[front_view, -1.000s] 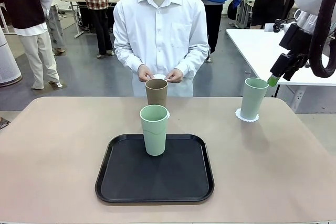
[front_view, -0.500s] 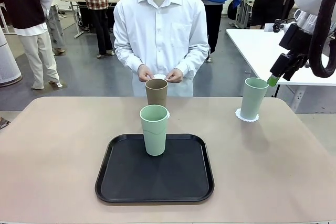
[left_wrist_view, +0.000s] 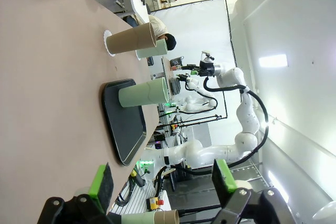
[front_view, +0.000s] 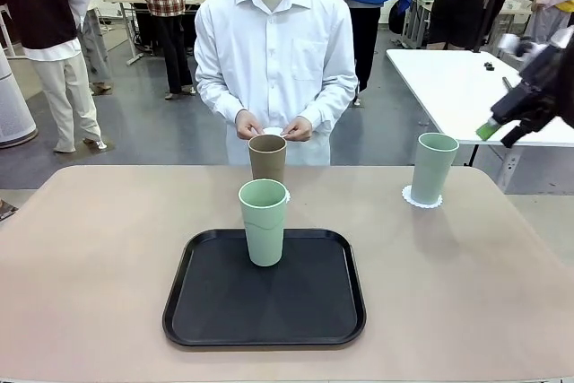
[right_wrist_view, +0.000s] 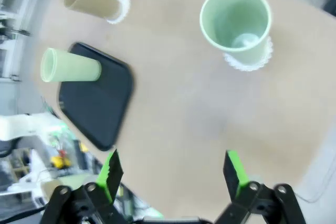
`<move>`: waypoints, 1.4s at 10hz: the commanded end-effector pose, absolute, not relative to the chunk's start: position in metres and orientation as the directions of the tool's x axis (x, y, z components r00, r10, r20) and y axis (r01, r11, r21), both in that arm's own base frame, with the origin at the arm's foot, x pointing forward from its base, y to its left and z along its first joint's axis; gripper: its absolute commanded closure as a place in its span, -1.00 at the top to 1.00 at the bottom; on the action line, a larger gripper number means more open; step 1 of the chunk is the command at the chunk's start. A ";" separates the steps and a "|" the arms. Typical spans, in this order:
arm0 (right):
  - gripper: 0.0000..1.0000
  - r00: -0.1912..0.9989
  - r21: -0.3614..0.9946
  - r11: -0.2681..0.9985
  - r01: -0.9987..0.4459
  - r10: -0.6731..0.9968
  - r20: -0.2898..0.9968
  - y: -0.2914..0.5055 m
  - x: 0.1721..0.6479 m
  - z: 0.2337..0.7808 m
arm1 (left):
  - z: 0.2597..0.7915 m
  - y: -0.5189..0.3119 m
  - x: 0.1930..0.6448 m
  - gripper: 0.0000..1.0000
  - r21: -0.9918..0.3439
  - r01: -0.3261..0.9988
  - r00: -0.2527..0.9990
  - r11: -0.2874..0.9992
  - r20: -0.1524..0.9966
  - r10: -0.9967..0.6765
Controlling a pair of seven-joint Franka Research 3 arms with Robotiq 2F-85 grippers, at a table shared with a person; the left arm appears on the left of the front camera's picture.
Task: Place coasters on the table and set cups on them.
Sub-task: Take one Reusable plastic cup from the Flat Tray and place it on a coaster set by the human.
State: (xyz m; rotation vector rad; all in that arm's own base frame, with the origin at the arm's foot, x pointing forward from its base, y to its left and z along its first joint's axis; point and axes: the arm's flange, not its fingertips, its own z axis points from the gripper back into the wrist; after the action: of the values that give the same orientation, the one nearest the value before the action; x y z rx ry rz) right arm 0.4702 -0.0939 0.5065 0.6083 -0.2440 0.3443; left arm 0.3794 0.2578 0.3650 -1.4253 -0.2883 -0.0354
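One mint cup (front_view: 434,167) stands on a coaster (front_view: 421,197) at the table's (front_view: 108,248) far right. The tan cup (front_view: 267,157) stands mid-table near the person, on a coaster (right_wrist_view: 122,6) that peeks out beside it. A second mint cup (front_view: 264,221) stands upright on the black tray (front_view: 265,311). The person's hands hold a third white coaster (front_view: 272,131) at waist height. My right gripper (front_view: 502,130) hangs open, high and right of the right-hand mint cup (right_wrist_view: 236,22). My left gripper (left_wrist_view: 163,179) is open with nothing in it, off the table's side, far from the tan cup (left_wrist_view: 132,40).
A white side table (front_view: 448,78) stands behind the right corner. The person in a white shirt (front_view: 273,51) stands at the far edge. Bare tabletop stretches left and right of the tray (right_wrist_view: 94,103).
My right arm has drawn back to the right and away from the mint cup on its coaster. The cups, the tray and the person's hands have stayed put.
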 end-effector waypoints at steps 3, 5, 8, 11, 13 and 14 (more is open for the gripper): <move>1.00 0.931 0.849 0.459 -0.264 -0.109 0.348 -0.185 0.440 0.459 | 0.367 0.258 0.379 1.00 -0.967 0.209 0.961 0.144 0.230 0.150; 1.00 0.918 0.882 0.389 -0.266 -0.178 0.356 -0.216 0.418 0.434 | 0.367 0.258 0.379 1.00 -0.967 0.209 0.961 0.144 0.230 0.150; 1.00 0.929 0.935 0.285 -0.210 -0.241 0.282 -0.244 0.385 0.400 | 0.367 0.258 0.379 1.00 -0.967 0.209 0.961 0.144 0.230 0.150; 1.00 0.923 0.949 0.246 -0.196 -0.280 0.263 -0.250 0.371 0.371 | 0.367 0.258 0.379 1.00 -0.967 0.209 0.961 0.144 0.230 0.150; 1.00 0.913 0.940 0.268 -0.212 -0.288 0.288 -0.252 0.368 0.357 | 0.367 0.258 0.379 1.00 -0.967 0.209 0.961 0.144 0.230 0.150; 1.00 0.908 0.939 0.267 -0.216 -0.298 0.293 -0.253 0.368 0.354 | 0.367 0.258 0.379 1.00 -0.967 0.209 0.961 0.144 0.230 0.150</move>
State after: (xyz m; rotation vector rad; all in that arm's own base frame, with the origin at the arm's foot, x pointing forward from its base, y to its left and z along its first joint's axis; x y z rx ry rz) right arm 0.3666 -0.2541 0.3585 1.3094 -0.4018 -0.0553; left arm 0.3798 0.2580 0.3648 -1.4255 -0.2874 -0.0357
